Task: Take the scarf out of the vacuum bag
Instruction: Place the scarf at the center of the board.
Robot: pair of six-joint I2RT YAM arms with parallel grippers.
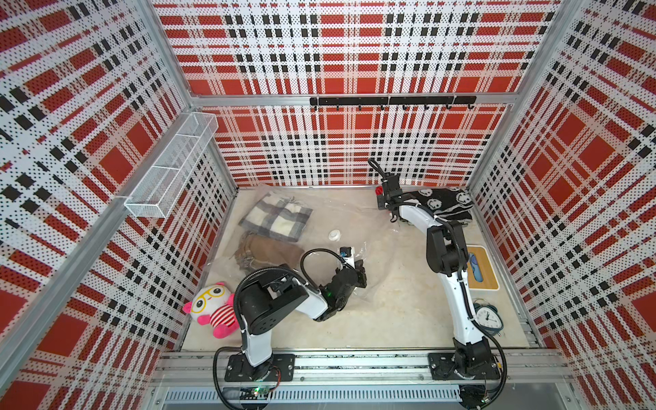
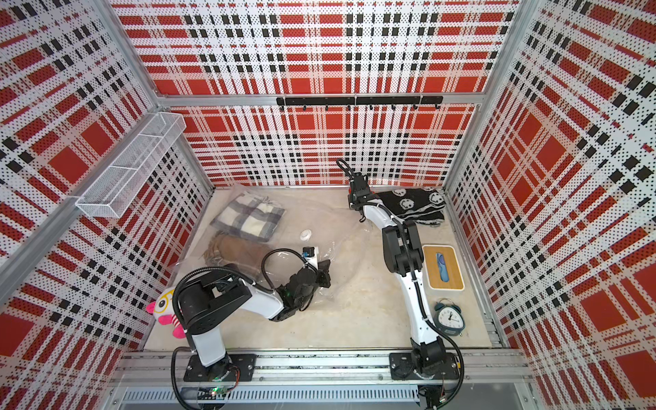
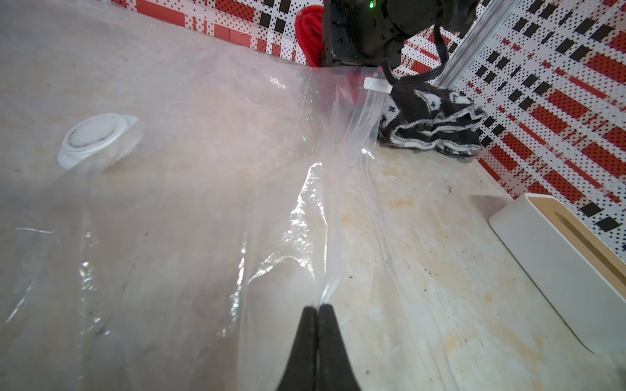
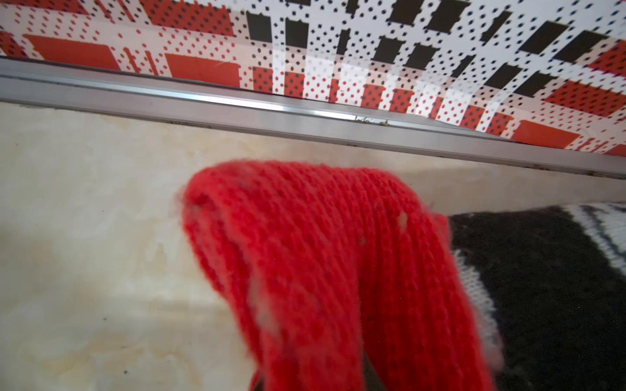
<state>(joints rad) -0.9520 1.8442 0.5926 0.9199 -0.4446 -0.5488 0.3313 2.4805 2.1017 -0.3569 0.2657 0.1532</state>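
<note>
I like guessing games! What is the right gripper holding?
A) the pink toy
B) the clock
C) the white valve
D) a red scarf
D: the right wrist view shows the red scarf draped from the right gripper.

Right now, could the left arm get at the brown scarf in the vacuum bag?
Probably not directly. The left gripper is shut on the edge of the vacuum bag, and the brown scarf lies under the plastic, close beside that arm. It would likely need to release and go in through the opening.
</note>
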